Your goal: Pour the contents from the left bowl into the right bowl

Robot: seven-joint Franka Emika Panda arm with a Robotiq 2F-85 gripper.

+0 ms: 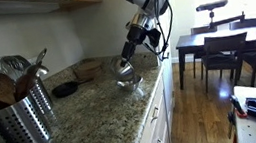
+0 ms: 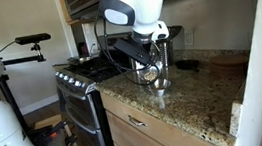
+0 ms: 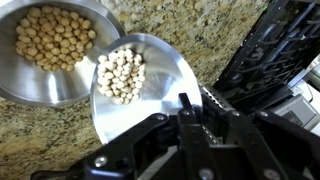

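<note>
My gripper (image 3: 195, 93) is shut on the rim of the right bowl (image 3: 160, 85), a shiny steel bowl held tilted above the granite counter. A heap of pale beans (image 3: 122, 72) lies against its lowered far side. Just beyond and below it stands the left bowl (image 3: 50, 88), also steel and holding many tan beans. The tilted bowl's rim overlaps the left bowl's edge in the wrist view. In both exterior views the arm reaches down to the counter, with the gripper (image 1: 128, 53) (image 2: 152, 60) over the bowls (image 1: 125, 72) (image 2: 155, 77).
A perforated steel utensil holder (image 1: 19, 119) with wooden spoons stands at the near end of the counter. A flat black frying pan (image 1: 66, 89) lies by the wall. A stove (image 2: 77, 85) adjoins the counter. Cabinets hang overhead, and a dining table (image 1: 227, 39) stands beyond.
</note>
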